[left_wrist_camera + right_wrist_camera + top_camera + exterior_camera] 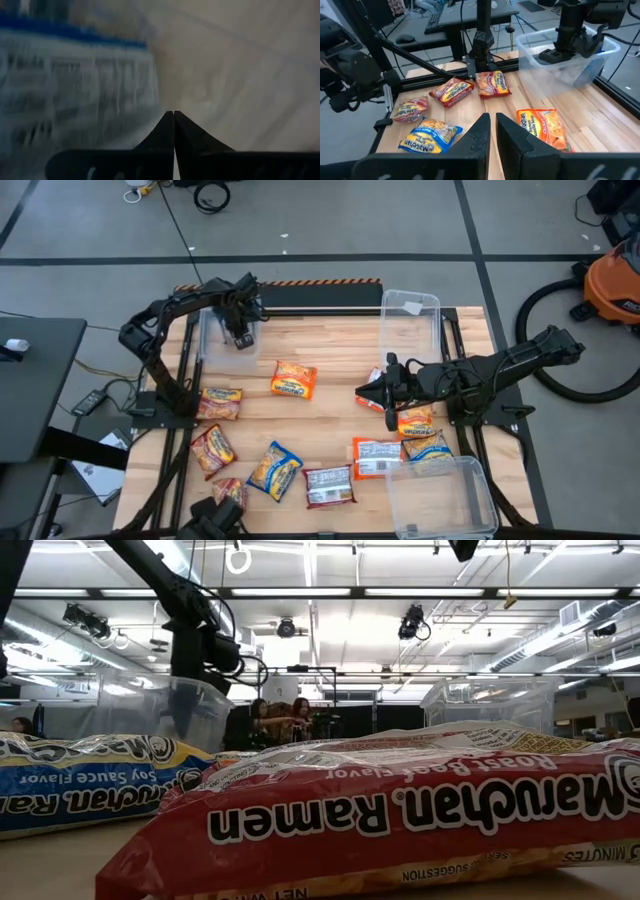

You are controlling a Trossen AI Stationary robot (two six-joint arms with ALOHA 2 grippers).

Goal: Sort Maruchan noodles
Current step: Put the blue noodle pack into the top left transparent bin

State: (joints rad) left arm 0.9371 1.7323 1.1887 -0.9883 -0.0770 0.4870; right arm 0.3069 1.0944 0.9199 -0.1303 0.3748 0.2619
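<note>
In the high view the left gripper sits at upper left of centre, lowered into a clear bin at the table's far left; its wrist view shows the two fingers pressed together with nothing seen between them, next to a blurred blue-and-white packet filling that frame's left. The right gripper is right of centre, above the wooden table; its fingertips stand a narrow slit apart and hold nothing. Maruchan noodles packets lie scattered across the lower half of the high view: an orange packet at centre, red ones at left, a blue-and-yellow packet lower down, more beside the right arm. Two further clear bins sit at upper right and lower right. In the low view a red Roast Beef packet fills the foreground.
</note>
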